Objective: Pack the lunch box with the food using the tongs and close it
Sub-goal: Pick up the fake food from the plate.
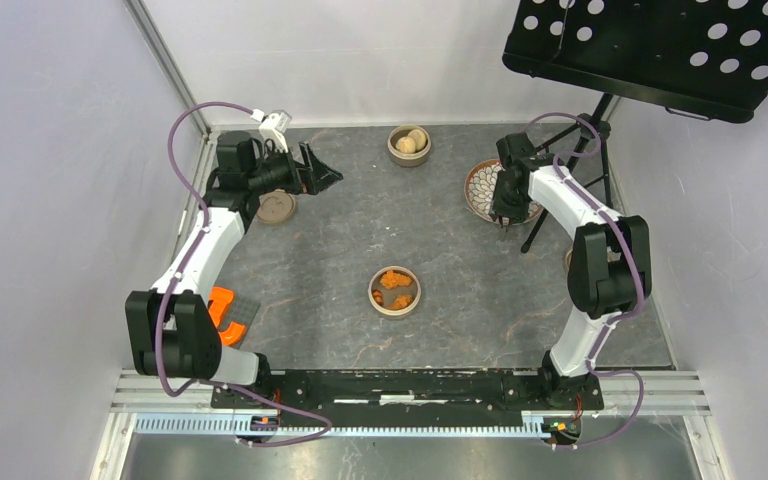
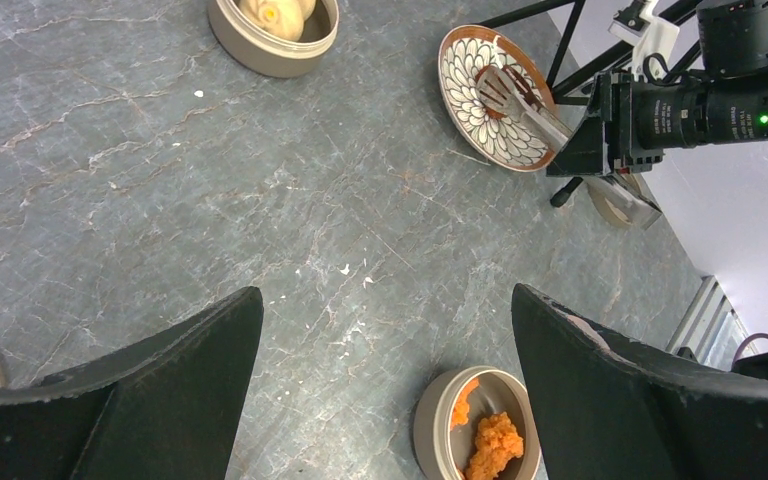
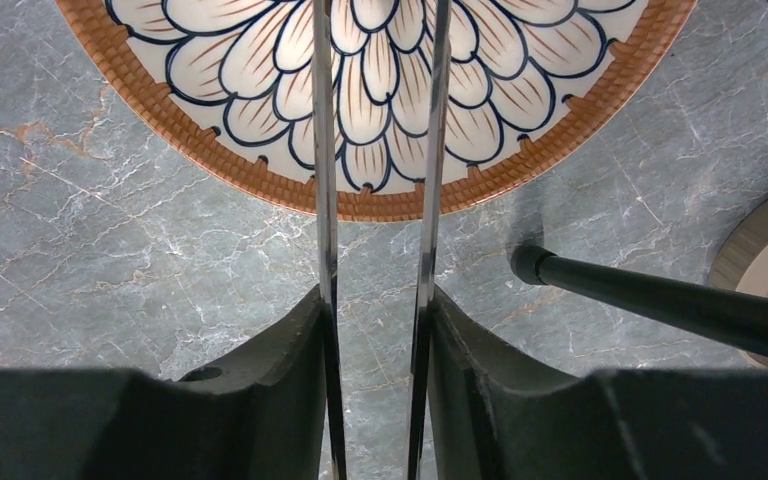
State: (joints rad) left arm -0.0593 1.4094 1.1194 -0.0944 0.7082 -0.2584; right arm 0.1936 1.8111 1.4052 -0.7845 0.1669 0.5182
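Pinching the tongs (image 3: 322,150) by both arms over the plate (image 3: 160,110), my right gripper (image 3: 375,330) is half closed (left gripper (image 2: 388,295) gapes empty), and I fear a harder squeeze could twist them loose.

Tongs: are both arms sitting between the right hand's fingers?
Yes, the right wrist view shows both arms of the tongs running between the fingers of the right hand, one against each inner face, reaching over the plate.

Tabletop (image 1: 360,230): grey, marbled, pale veins.
Far middle: tin (image 1: 409,161) holding buns (image 1: 412,141).
Centre: second tin (image 1: 395,313) holding orange chunks (image 1: 394,281).
Far right: patterned plate (image 1: 477,185).
Far left: round lid (image 1: 276,208).
Right: stand leg (image 1: 540,228), beside plate.
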